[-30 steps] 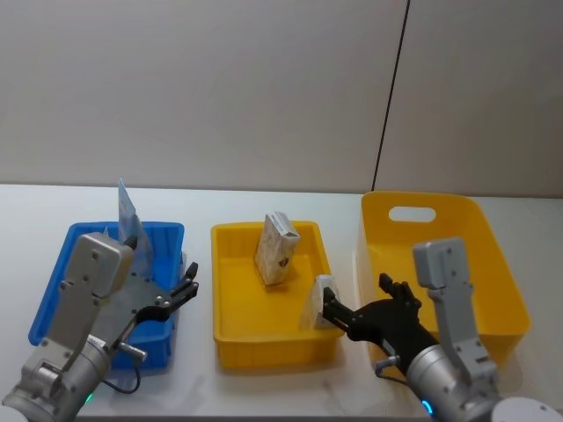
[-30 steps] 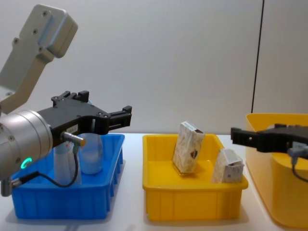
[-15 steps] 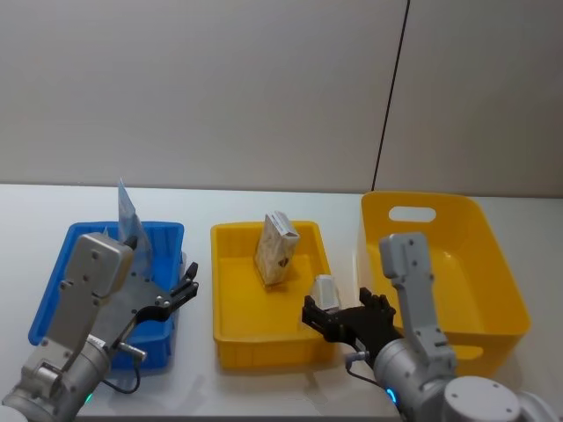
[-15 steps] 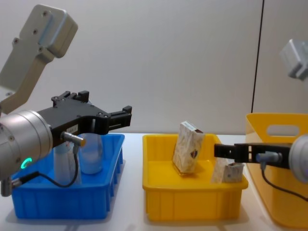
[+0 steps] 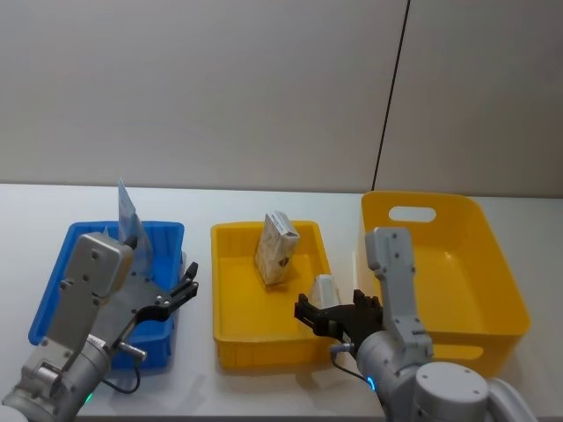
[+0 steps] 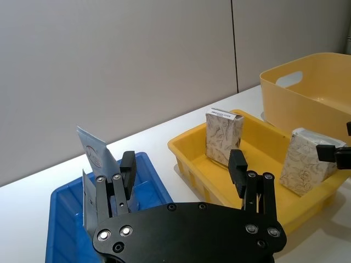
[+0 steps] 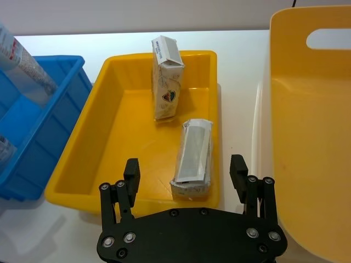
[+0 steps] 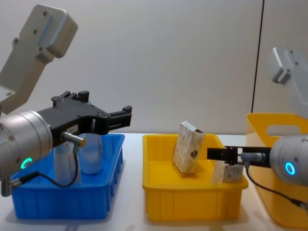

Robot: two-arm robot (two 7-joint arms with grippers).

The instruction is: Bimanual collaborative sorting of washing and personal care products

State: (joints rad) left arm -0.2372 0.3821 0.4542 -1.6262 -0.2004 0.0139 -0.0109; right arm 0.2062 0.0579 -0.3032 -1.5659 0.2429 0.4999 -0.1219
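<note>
Two pale blue tubes (image 5: 128,215) stand leaning in the blue tray (image 5: 56,286); the left wrist view shows one tube (image 6: 95,155) close behind the fingers. Two beige patterned cartons are in the small yellow tray (image 5: 236,338): one carton (image 5: 276,250) upright at the back, the other carton (image 7: 193,150) near the front right corner. My left gripper (image 5: 183,286) hovers open at the blue tray's right side, holding nothing. My right gripper (image 7: 185,171) is open just above the near carton, its fingers apart on either side of it. From the chest view the right gripper (image 8: 217,154) hangs over that carton (image 8: 230,172).
A large yellow bin (image 5: 457,272) with a handle slot stands to the right of the small yellow tray, close beside my right arm. White tabletop runs in front of the trays, and a plain wall stands behind.
My right gripper has moved a little left and down over the near carton in the small yellow tray. The left arm has not moved.
</note>
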